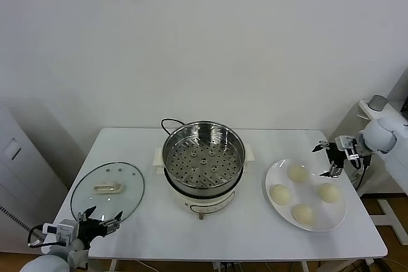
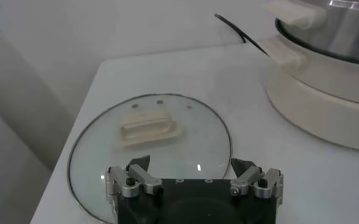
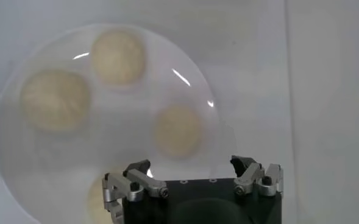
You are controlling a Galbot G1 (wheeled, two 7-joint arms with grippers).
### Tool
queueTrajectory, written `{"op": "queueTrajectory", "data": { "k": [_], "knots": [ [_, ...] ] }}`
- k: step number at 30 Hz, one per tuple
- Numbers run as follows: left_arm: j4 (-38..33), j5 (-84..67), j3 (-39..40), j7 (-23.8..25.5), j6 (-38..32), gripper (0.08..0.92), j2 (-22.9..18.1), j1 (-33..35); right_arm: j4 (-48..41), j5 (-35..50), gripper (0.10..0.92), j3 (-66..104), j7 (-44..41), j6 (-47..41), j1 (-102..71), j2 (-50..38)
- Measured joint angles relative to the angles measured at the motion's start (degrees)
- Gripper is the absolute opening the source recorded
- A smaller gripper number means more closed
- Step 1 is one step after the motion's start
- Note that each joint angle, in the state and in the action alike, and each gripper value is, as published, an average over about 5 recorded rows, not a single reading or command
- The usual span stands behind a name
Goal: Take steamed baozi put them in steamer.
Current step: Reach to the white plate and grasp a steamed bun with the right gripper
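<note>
My left gripper (image 1: 101,222) hangs low at the near left corner of the white table (image 1: 146,227), fingers spread wide, gripping nothing; in the left wrist view (image 2: 194,173) it sits over the near edge of the round glass lid with the cream handle (image 1: 107,190). The lid lies flat on the table, left of the steamer and apart from it.

Centre: the round shiny stainless-steel steamer on its white electric base (image 1: 203,165), perforated tray visible and nothing on it. A black cord (image 1: 169,122) loops behind it. The left wrist view catches the base's side (image 2: 322,91).

Right of the steamer, not touching it, is the flat white round plate (image 1: 278,211). All four pale cream dome-shaped steamed baozi (image 1: 298,172) are on the plate, spaced apart from each other.

My right gripper (image 1: 330,157) is over the plate's far right rim, fingers wide apart, holding nothing. From the right wrist view (image 3: 191,175) I see it above the plate (image 3: 21,176) with baozi (image 3: 117,58) beneath, none between the fingers.
</note>
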Motion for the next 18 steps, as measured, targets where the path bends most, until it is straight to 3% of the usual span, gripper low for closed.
{"op": "queueTrajectory", "data": {
  "k": [18],
  "knots": [
    [-0.2,0.0,0.3,0.0,0.1,0.823,-0.2,0.2,-10.4,-6.3,0.821,-0.5,0.9,3.9,0.4,9.7]
  ]
}}
